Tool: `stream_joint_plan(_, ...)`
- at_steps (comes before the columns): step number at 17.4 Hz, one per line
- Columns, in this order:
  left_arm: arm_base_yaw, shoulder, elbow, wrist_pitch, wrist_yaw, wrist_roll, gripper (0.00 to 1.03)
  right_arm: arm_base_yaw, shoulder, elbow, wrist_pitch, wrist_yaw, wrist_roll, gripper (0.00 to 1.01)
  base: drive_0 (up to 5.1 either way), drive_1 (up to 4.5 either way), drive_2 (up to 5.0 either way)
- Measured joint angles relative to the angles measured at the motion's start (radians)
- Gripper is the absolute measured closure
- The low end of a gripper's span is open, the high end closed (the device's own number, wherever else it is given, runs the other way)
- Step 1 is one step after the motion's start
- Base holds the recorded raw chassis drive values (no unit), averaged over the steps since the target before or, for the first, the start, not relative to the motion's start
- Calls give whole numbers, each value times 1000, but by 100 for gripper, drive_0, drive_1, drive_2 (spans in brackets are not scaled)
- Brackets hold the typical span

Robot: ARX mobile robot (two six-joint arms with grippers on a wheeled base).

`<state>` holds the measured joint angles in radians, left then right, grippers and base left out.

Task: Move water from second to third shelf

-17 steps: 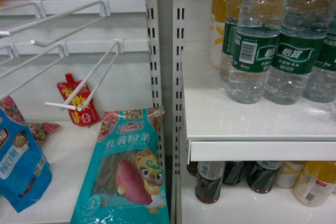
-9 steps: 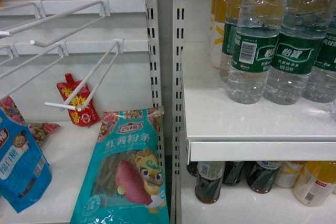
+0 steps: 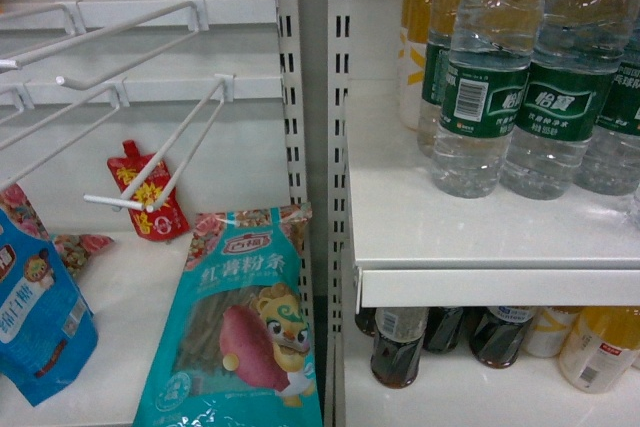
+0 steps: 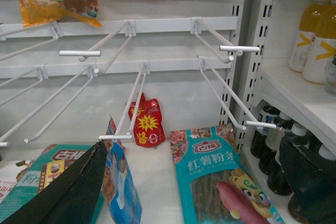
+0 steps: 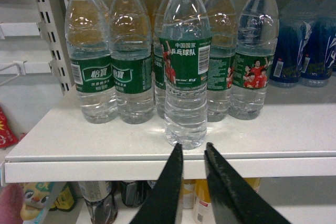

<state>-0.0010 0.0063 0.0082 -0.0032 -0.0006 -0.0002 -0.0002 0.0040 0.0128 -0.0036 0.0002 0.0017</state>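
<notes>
Water (image 5: 186,61) upright near front edge of white shelf (image 5: 105,142), ahead of a row of like bottles. Right tool (image 5: 193,153) just below shelf lip, fingers nearly together, grasping nothing. Left tool (image 4: 199,182) spread wide, empty, facing sweet-potato noodle packet (image 4: 220,182).
</notes>
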Motion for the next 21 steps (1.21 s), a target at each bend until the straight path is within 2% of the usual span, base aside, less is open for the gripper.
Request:
stream_joint_plan(4, 0, 0, 0, 0, 0, 0, 5, 0, 0, 0, 0, 0, 0, 51, 0, 0, 0)
stream_joint_plan(8, 0, 0, 0, 0, 0, 0, 5, 0, 0, 0, 0, 0, 0, 2, 0, 0, 0)
stream_joint_plan(21, 0, 0, 0, 2, 0, 0, 5, 0, 0, 0, 3, 0, 0, 3, 0, 0, 0)
